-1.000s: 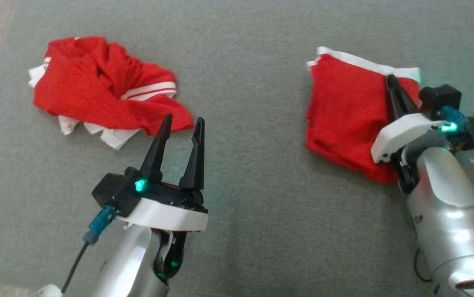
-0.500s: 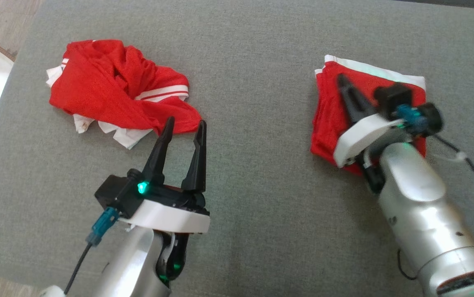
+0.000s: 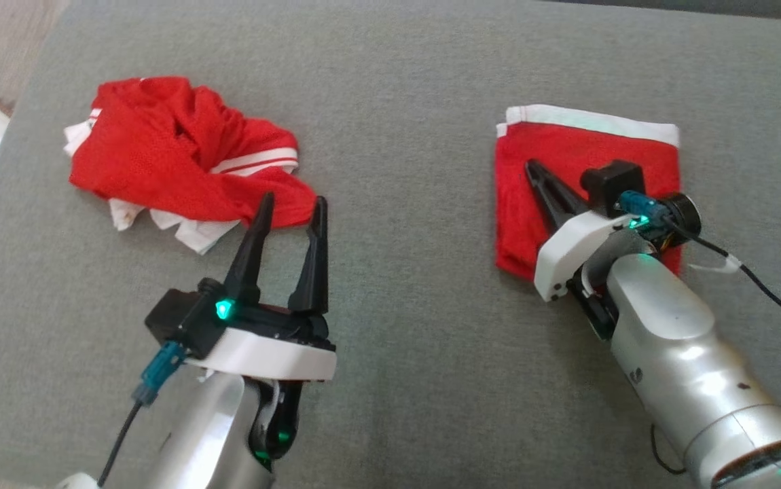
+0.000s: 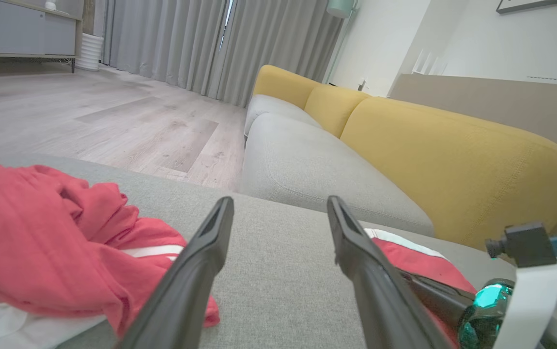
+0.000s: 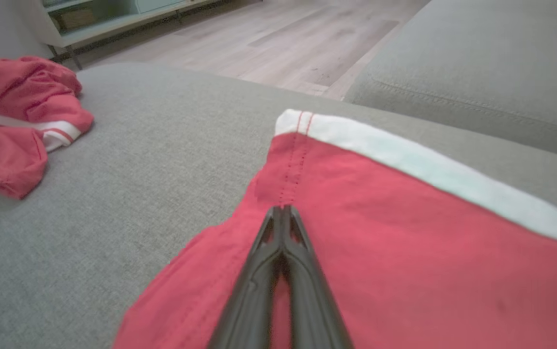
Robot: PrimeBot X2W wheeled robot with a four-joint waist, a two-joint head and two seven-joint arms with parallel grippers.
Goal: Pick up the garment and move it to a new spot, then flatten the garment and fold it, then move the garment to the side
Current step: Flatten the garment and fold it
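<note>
Right gripper [image 3: 532, 168], clenched, rests atop the folded garment [image 3: 587, 146]; left gripper [image 3: 295, 200] gapes beside the crumpled garment [image 3: 159, 156].

My head camera looks steeply down from above on the grey cushion [image 3: 404, 102], well back from it. My left wrist camera sits low, near the cushion's surface, facing across it toward a yellow sofa [image 4: 453, 160]. My right wrist camera is close over the folded red garment [image 5: 404, 232], looking along it. All three views share the crumpled red garment [image 3: 159, 156].
</note>
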